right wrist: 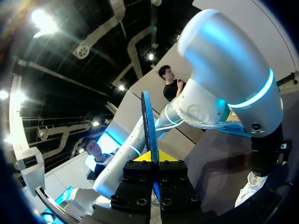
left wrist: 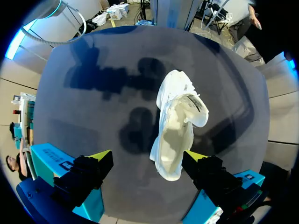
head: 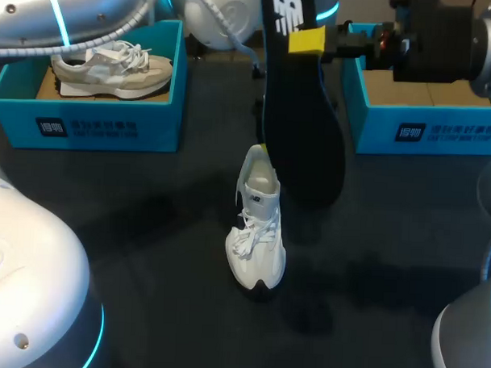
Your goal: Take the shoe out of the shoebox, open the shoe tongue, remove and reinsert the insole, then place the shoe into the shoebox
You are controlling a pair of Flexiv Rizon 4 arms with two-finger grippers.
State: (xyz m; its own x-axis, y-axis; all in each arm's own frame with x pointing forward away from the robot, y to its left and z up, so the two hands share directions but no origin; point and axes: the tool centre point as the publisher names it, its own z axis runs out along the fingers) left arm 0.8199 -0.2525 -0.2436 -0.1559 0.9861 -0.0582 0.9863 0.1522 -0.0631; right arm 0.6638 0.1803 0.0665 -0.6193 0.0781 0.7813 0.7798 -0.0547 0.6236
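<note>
Fingertips of my right tool (right wrist: 153,162) are pressed together on the insole (right wrist: 150,119), which stands edge-on straight out ahead of them. From above, that tool (head: 304,41) pinches the dark insole (head: 302,129) near its upper end, and the rest of it hangs down below the grip, its lower end just beside the heel of the white shoe (head: 257,233). My left tool (left wrist: 147,159) holds nothing: its two yellow-tipped fingers (left wrist: 100,157) are spread wide above the dark worktop (left wrist: 93,116). The shoe (left wrist: 177,126) stands on its sole below and ahead of this tool, heel end lying between the fingers and close to one of them; I cannot tell whether it touches. Its tongue is lifted away, so the pale inside shows. One teal shoebox (head: 429,118) sits just below my right tool's wrist. The other shoebox (head: 86,118) is well apart, beyond the insole from that tool, with a beige shoe (head: 112,68) lying in it.
</note>
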